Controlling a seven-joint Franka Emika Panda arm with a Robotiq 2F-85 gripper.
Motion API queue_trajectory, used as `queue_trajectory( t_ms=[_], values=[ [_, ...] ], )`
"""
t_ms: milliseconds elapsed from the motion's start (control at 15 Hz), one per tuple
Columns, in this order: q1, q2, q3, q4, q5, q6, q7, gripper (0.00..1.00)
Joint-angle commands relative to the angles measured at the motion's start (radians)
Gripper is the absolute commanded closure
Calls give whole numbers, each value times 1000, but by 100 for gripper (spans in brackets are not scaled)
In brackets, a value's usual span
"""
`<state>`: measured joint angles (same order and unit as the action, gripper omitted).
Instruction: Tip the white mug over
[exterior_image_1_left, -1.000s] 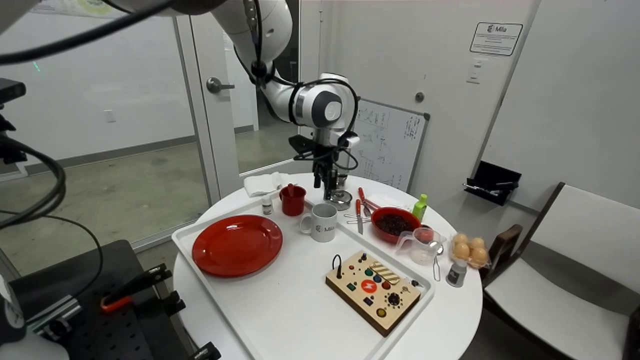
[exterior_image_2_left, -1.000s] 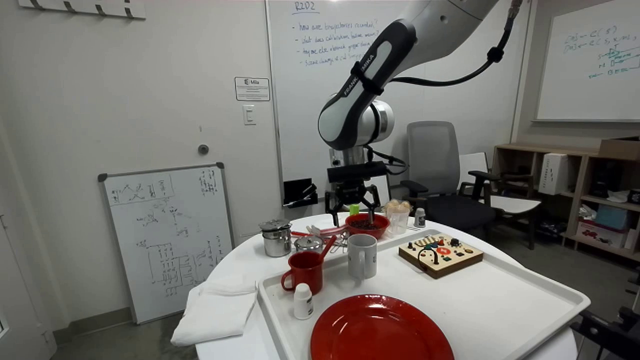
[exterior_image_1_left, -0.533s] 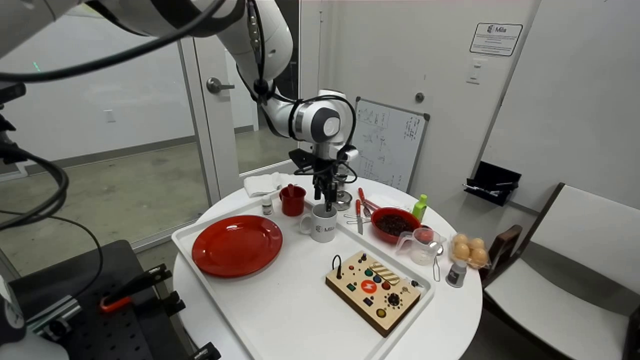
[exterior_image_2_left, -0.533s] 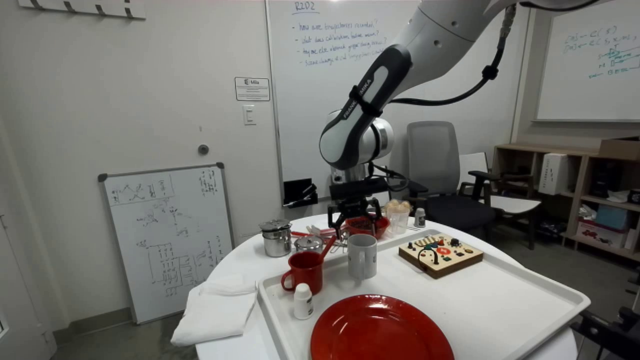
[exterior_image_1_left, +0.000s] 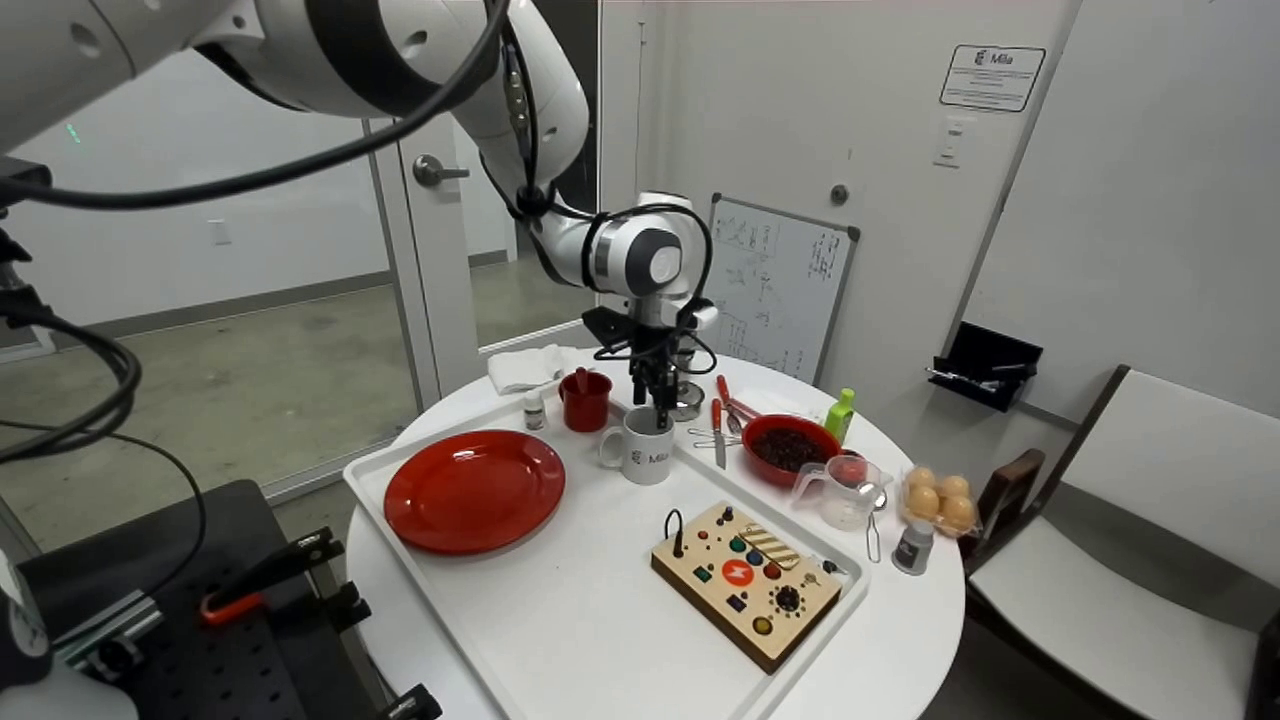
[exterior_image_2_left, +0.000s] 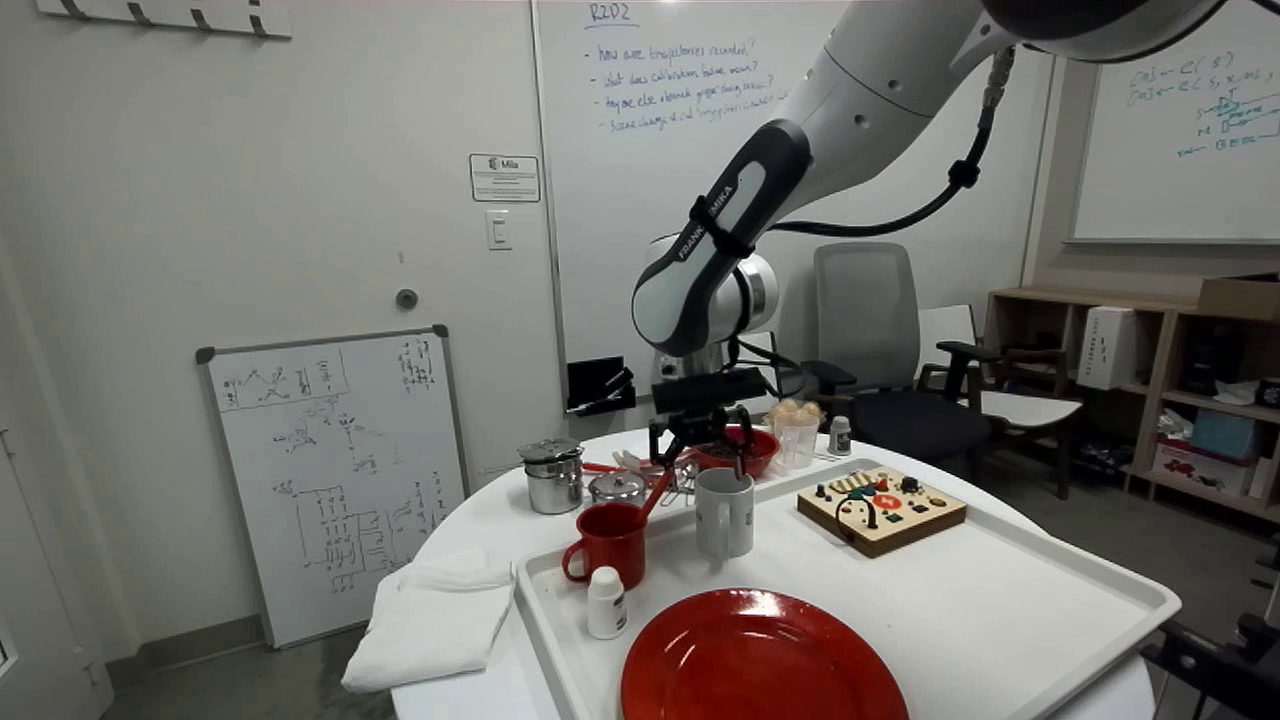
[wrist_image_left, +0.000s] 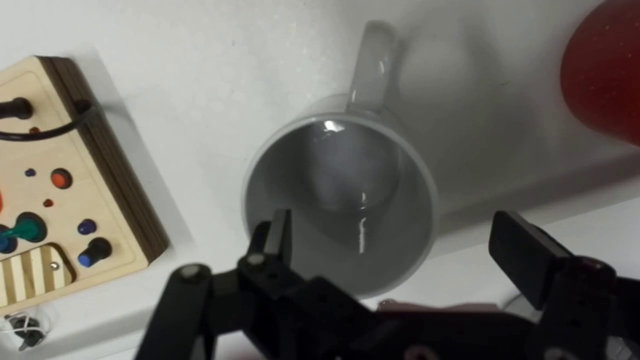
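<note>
White cylindrical ceramic mug (exterior_image_1_left: 648, 450) upright on white rectangular tray (exterior_image_1_left: 560, 610), atop round white table (exterior_image_1_left: 890, 630). Black two-fingered gripper (wrist_image_left: 392, 232) at the mug: fingers wide apart, nothing held. Small framed whiteboard (exterior_image_2_left: 345, 480) leans against pale wall (exterior_image_2_left: 350, 180).

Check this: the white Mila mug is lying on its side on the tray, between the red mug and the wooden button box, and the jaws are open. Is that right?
No: the white Mila mug isn't on its side; it stands upright on the tray, as both exterior views show. The rest holds: it's between the red mug and wooden button box, jaws open.
</note>
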<state>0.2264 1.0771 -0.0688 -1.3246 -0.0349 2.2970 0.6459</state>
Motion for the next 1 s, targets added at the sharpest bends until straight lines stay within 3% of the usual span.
queue_trajectory(
  t_ms=[0, 133, 933],
  values=[
    [13, 58, -11, 94, 5, -37, -7, 0],
    [15, 76, -10, 121, 4, -49, -10, 5],
    [3, 148, 3, 235, 17, -111, -17, 99]
  ],
)
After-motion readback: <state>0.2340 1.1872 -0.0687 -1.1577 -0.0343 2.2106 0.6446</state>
